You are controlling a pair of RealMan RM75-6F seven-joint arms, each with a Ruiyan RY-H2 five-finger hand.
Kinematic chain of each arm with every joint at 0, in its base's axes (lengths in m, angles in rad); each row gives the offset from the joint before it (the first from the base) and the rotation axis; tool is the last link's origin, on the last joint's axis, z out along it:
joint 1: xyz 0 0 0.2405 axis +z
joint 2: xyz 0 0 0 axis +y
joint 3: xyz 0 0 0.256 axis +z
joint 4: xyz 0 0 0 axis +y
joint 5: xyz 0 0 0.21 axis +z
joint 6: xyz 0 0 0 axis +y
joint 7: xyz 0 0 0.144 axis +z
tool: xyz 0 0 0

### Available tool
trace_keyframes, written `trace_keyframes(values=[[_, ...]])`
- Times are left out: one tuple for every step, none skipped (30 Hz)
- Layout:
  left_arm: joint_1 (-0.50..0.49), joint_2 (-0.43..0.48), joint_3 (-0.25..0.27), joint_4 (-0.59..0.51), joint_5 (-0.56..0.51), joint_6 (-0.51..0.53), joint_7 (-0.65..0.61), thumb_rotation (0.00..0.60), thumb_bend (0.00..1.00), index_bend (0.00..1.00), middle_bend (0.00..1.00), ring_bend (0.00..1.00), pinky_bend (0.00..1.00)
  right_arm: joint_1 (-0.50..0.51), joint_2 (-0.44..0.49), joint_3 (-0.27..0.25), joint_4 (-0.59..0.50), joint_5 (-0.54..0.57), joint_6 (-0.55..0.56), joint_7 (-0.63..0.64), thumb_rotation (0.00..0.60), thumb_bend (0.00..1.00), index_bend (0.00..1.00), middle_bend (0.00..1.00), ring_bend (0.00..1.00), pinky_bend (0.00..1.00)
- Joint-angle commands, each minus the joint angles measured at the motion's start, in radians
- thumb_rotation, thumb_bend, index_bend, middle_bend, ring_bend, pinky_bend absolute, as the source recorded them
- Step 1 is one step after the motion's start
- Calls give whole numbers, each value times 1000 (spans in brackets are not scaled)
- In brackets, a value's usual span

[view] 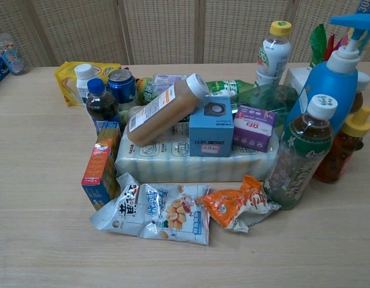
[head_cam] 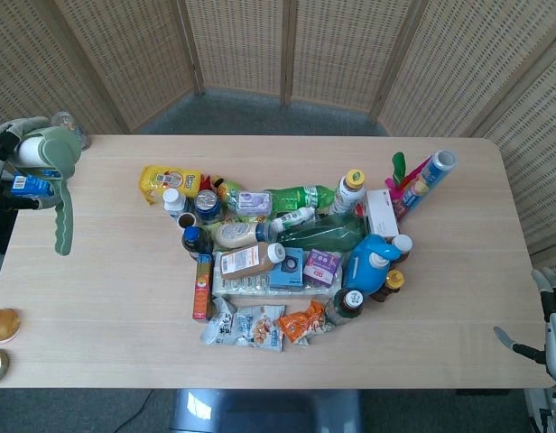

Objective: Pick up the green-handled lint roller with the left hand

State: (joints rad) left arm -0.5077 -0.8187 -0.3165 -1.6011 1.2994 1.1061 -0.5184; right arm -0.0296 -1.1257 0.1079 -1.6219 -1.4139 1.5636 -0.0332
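From the head camera, the left hand (head_cam: 9, 137) sits at the far left edge, well left of the grocery pile, gripping the white roll end of the green-handled lint roller (head_cam: 54, 176). The roller is off the table (head_cam: 115, 307), its green handle hanging down over the table's left end. A blue box (head_cam: 30, 183) shows just behind the roller. The right hand (head_cam: 551, 336) shows only in part at the lower right corner, well right of the pile; it is open. At the pile's left end lies a yellow packet (head_cam: 168, 181); the blue pump bottle (head_cam: 370, 262) stands toward its right.

From the chest camera, neither hand nor roller shows. A brown bottle (view: 165, 109) with a white label lies tilted on a blue carton (view: 211, 126); the small print is unreadable. Left of the carton stands a red-orange box (view: 99, 170); below it lie snack bags (view: 155, 211) printed with Chinese characters, and an orange bag (view: 238, 204).
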Motion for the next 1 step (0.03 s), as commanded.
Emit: trace_keyframes(values=[[1,5,-2,-7,7,2,-4,600,341,465,380,621,546,2,-1,1,0,0,-2,-2,497,35,0,0,0,0]])
